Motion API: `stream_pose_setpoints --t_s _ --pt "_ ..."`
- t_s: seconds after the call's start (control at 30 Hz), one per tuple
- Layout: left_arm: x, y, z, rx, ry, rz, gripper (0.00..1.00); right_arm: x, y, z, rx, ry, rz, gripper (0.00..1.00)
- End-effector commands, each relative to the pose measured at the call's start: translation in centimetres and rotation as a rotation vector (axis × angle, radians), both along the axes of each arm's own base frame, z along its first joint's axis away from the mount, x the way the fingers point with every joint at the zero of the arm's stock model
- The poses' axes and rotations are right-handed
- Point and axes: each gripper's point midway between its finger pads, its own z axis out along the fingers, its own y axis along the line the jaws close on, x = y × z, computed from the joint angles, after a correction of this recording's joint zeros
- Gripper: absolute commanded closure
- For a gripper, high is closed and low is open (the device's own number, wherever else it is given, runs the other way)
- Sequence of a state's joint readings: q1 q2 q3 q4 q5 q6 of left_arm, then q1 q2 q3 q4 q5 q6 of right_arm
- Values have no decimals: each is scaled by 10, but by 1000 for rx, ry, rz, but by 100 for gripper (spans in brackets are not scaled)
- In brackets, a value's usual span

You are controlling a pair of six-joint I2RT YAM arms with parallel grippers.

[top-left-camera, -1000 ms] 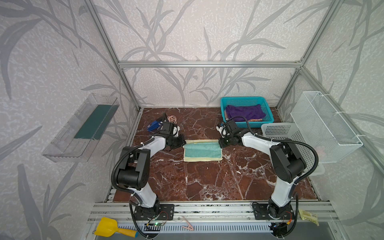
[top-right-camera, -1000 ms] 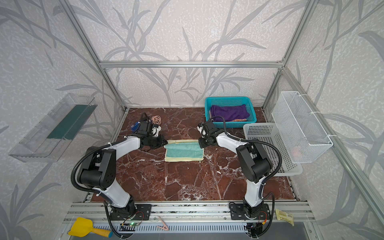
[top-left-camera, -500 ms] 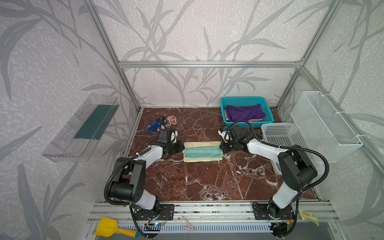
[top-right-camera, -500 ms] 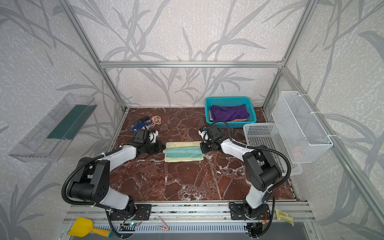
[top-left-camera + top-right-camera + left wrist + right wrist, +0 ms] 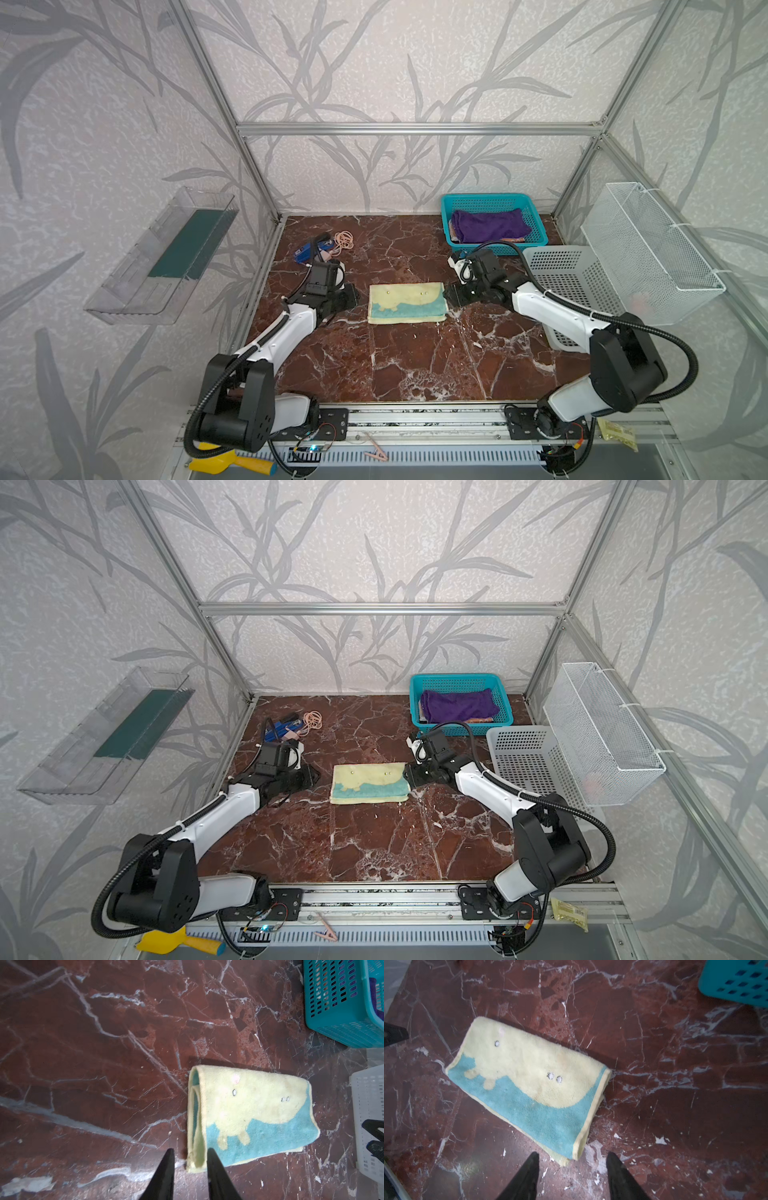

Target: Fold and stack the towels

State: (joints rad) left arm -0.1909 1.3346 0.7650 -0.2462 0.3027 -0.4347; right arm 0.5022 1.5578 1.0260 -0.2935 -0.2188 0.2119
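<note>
A towel (image 5: pixel 249 1113), pale yellow over teal, lies folded flat on the red marble table (image 5: pixel 93 1043), its doubled end showing two yellow-hemmed layers. The left gripper (image 5: pixel 189 1150) hovers by that end with its jaws apart; nothing lies in the gap between them. Past the towel's other end stand a teal basket (image 5: pixel 336 1001) and a white basket (image 5: pixel 367 1101), close together, with the dark right gripper (image 5: pixel 368 1135) in front of the white one
</note>
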Motion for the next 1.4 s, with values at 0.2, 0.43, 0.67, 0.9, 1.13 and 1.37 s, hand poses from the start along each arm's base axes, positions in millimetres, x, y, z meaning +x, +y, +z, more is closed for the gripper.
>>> stream_pose_setpoints --t_s 0.2,0.43,0.67,0.9,1.13,1.37 --pt "21 -75 -28 52 151 -114 73 5 9 -62 2 399 -261 43" --pt "-17 -70 -74 52 268 -92 76 -23 13 -79 -34 462 -364 35" --pt "-49 -61 -100 68 342 -124 76 -40 19 -102 -127 518 -381 35" --pt "-61 -63 -107 5 333 -108 76 -53 37 -118 -131 556 -378 41" --pt "-67 -57 -107 19 314 -104 76 -49 36 -112 -123 517 -374 88" --pt "-53 -63 -76 -11 255 -98 73 -13 33 -53 -199 330 -319 100"
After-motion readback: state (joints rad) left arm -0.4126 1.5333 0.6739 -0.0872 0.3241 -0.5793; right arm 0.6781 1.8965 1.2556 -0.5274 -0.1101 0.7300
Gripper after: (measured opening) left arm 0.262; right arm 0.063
